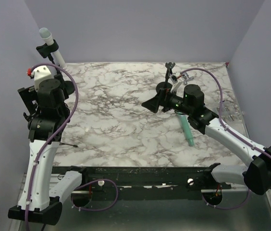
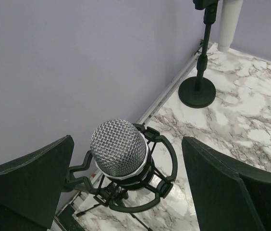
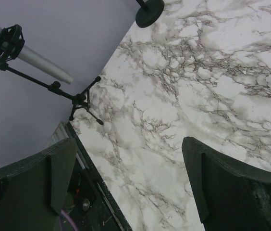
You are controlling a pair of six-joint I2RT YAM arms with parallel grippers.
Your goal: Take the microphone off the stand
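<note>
Plain lavender walls [image 1: 140, 29] enclose a white-and-grey marbled tabletop [image 1: 121, 120].

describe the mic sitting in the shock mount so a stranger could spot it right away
Go to the lavender wall along the left edge of the marble table. Beside it, a small tripod carries a microphone cradled in a black ring-shaped shock mount. Its silver mesh head sets it apart from the white-barrelled mic on the round-base stand behind it.

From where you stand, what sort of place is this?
Probably a robot test booth: a marble-look table boxed in by plain lilac walls, a left arm and right arm bolted at its edge, a microphone on a stand.
</note>
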